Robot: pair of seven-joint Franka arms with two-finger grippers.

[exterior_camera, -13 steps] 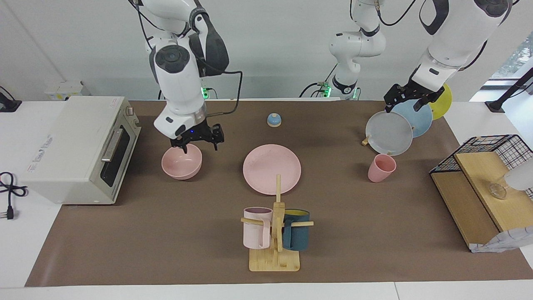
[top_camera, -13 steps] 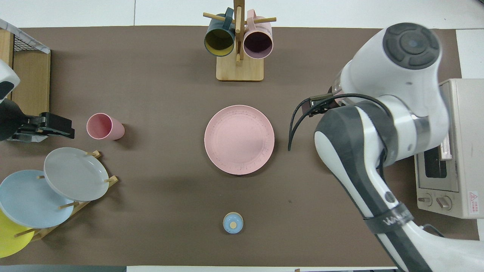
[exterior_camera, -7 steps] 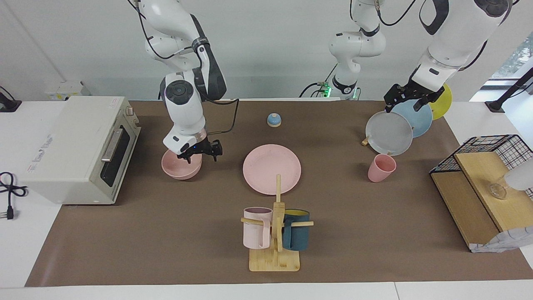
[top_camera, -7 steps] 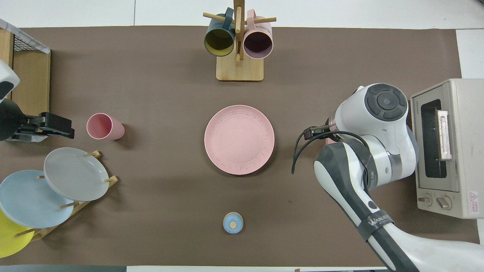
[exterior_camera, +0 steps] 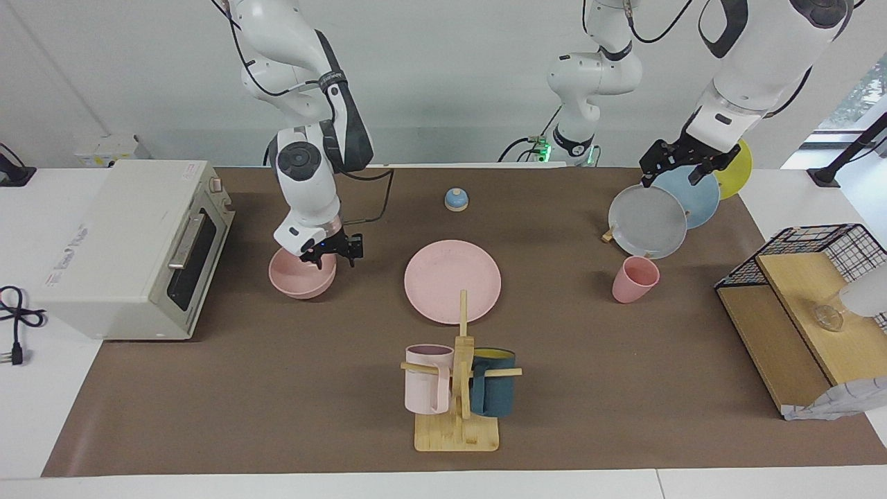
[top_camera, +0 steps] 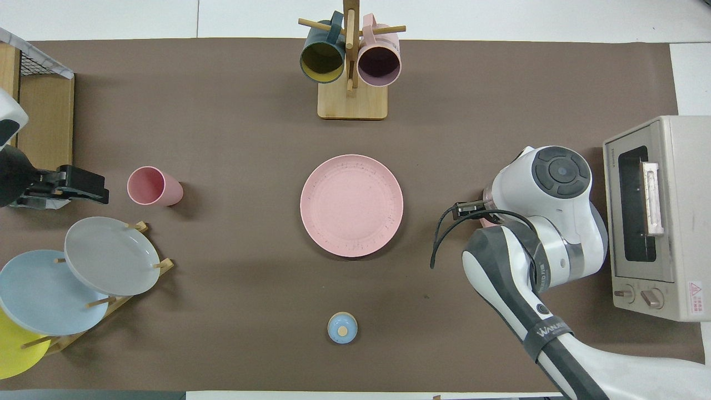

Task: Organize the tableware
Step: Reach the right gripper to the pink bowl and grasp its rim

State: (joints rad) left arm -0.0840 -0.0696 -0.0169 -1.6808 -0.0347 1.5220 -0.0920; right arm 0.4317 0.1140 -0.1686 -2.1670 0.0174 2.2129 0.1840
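Observation:
The pink bowl (exterior_camera: 298,277) stands on the brown mat beside the toaster oven, toward the right arm's end. My right gripper (exterior_camera: 334,258) is down at the bowl's rim on the side facing the plate, open, one finger inside the rim and one outside. In the overhead view the right arm hides the bowl. The flat pink plate (exterior_camera: 452,281) (top_camera: 351,205) lies at the mat's middle. The pink cup (exterior_camera: 634,278) (top_camera: 153,187) stands upright toward the left arm's end. My left gripper (exterior_camera: 675,164) (top_camera: 83,189) waits in the air over the plate rack.
A toaster oven (exterior_camera: 132,246) stands at the right arm's end. A wooden mug tree (exterior_camera: 457,388) with pale pink and teal mugs is farther from the robots than the plate. A rack holds grey (exterior_camera: 648,222), blue and yellow plates. A small blue bell (exterior_camera: 455,199) and a wire shelf (exterior_camera: 797,305) also stand here.
My right arm has dropped and turned, bringing its gripper from just above the bowl down onto the bowl's rim. The bowl, plate, cup and left arm have not moved.

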